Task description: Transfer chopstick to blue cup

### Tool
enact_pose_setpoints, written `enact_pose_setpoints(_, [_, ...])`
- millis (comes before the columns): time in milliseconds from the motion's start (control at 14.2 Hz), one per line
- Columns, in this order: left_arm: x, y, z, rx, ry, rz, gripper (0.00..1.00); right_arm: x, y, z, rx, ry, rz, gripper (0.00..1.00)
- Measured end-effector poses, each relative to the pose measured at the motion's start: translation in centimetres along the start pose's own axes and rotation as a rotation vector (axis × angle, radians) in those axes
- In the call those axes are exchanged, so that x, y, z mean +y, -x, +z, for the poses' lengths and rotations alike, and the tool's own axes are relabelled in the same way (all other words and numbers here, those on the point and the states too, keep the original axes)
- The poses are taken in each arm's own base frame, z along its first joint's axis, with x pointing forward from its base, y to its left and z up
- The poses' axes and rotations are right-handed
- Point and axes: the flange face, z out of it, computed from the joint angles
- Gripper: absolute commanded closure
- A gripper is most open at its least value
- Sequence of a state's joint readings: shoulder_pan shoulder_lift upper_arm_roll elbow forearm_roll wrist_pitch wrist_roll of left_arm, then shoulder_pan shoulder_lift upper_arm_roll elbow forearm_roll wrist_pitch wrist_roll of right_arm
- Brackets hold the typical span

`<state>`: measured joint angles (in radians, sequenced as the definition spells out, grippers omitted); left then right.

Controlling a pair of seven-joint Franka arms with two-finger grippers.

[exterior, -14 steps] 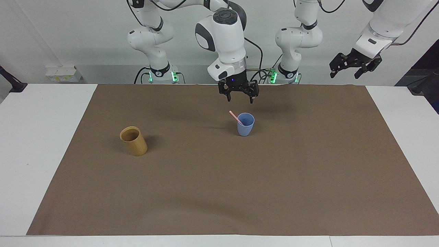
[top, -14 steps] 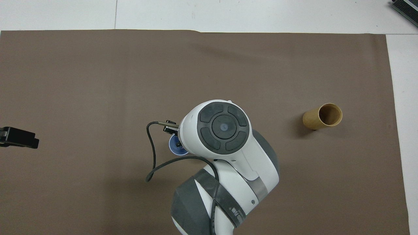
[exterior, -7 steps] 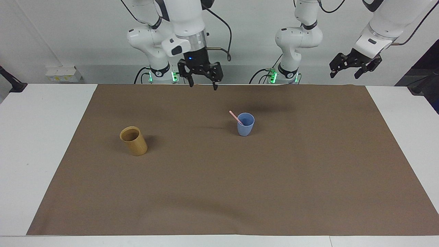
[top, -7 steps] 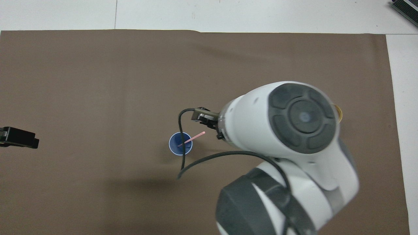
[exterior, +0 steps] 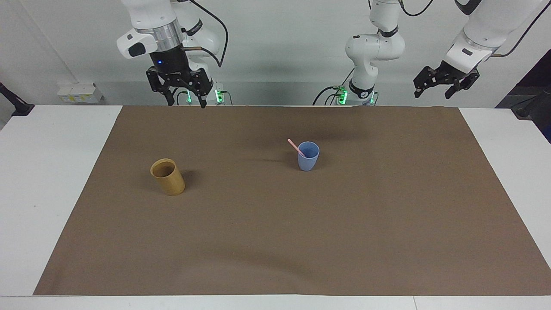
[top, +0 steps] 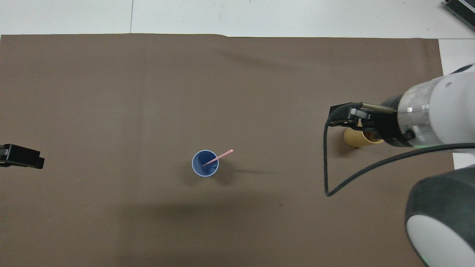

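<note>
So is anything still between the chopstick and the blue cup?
Nothing visible. The chopstick already stands tilted inside the blue cup, its top leaning toward the right arm's end. The right gripper hangs open and empty by its base; the left gripper waits open off the mat.

— What is my surface [exterior: 51, 181] like?
— White and smooth, with a brown matt cloth [exterior: 344, 224] on it.
— And the cups?
— The blue cup [exterior: 308, 157] looks like smooth plastic. The tan cup [exterior: 168, 177] looks like wood. The chopstick [exterior: 295, 147] is smooth, pale pink.
</note>
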<state>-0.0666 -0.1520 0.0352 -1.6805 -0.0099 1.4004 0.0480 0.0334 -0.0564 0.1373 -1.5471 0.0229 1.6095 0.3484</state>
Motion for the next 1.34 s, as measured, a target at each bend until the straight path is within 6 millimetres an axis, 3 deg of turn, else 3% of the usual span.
enact_pose_setpoints(493, [0.0, 0.0, 0.0, 0.0, 0.0, 0.0, 0.0, 4.8, -2.6, 0.0, -0.08, 0.082, -0.032, 0.0])
enact_pose_setpoints(1337, [0.0, 0.0, 0.0, 0.0, 0.0, 0.0, 0.0, 4.9, -1.8, 1.0, -0.089, 0.088, -0.038, 0.0])
